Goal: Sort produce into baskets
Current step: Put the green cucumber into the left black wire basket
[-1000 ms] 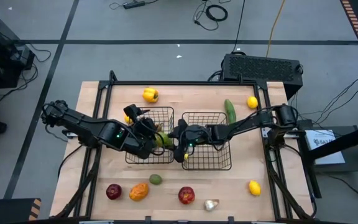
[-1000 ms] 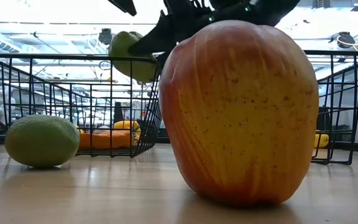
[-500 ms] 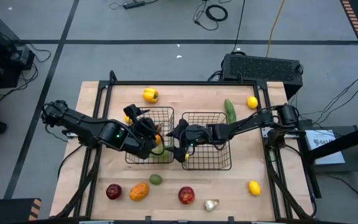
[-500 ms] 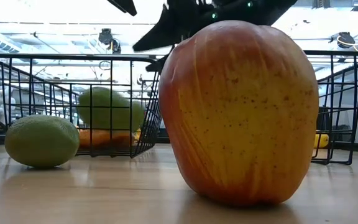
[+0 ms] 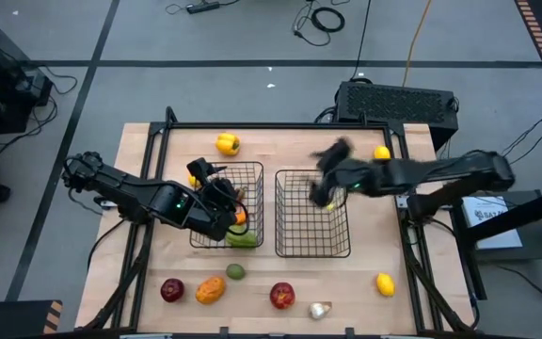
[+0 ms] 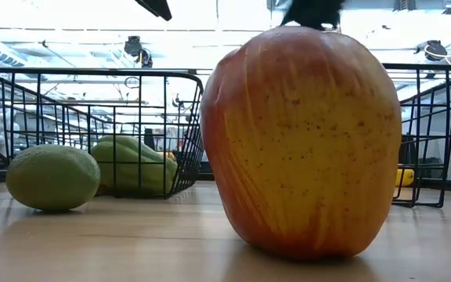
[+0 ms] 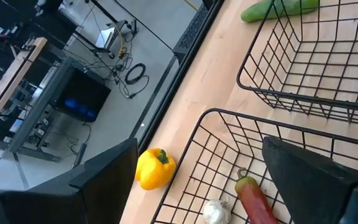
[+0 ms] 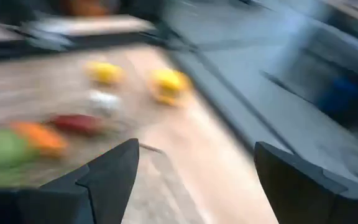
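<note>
Wood worktop. Green pepper sits in left basket, well apart from right pincer, spread, empty, over right basket far rim. Next, imo: cucumber just beyond; drop low, square up.

Left pincer spread, empty, over left basket.

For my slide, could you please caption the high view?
Green pepper lies in the left basket; right gripper hangs open over the empty right basket.

Right end effector blurred; apple hides much of right basket in low view.
</note>
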`<state>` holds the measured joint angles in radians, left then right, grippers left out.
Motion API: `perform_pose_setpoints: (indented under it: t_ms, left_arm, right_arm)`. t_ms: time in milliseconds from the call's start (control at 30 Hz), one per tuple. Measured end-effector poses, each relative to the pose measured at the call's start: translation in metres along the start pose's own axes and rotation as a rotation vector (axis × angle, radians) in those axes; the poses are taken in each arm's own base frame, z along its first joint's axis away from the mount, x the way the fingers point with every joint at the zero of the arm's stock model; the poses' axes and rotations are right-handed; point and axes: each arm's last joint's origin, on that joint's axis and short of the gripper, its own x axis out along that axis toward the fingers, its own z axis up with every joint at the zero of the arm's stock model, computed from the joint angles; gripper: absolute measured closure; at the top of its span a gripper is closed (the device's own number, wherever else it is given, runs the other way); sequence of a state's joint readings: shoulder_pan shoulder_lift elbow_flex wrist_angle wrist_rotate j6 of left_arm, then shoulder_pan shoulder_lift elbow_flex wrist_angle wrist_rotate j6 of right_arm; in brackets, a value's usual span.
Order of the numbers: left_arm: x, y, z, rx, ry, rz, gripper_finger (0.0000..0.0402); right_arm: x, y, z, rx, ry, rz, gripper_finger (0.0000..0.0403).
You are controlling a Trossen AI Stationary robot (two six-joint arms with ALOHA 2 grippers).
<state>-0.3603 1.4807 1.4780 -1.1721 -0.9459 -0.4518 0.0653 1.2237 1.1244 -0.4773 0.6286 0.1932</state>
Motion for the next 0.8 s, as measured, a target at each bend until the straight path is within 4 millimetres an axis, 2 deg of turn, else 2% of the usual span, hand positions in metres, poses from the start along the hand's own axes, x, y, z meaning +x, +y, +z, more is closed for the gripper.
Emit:
perform_pose_setpoints:
  t_ms: [133, 300, 533, 700, 800]
  left_arm:
    - [0.000, 0.000, 0.001, 0.033, -0.011, 0.017, 0.0052]
    - [0.000, 0.001, 0.002, 0.059, -0.033, 0.059, 0.0052]
    - [0.000, 0.002, 0.002, 0.064, -0.048, 0.095, 0.0052]
    - [0.000, 0.002, 0.002, 0.055, -0.049, 0.094, 0.0052]
    - [0.000, 0.002, 0.002, 0.035, -0.048, 0.091, 0.0052]
  right_arm:
    - [-0.018, -0.042, -0.017, 0.112, 0.097, -0.282, 0.0094]
    - [-0.017, -0.072, -0.047, 0.213, 0.154, -0.408, 0.0094]
    - [0.002, -0.096, -0.106, 0.261, 0.188, -0.524, 0.0094]
    - [0.007, -0.102, -0.138, 0.324, 0.193, -0.434, 0.0094]
    - [0.005, -0.106, -0.151, 0.374, 0.174, -0.436, 0.0094]
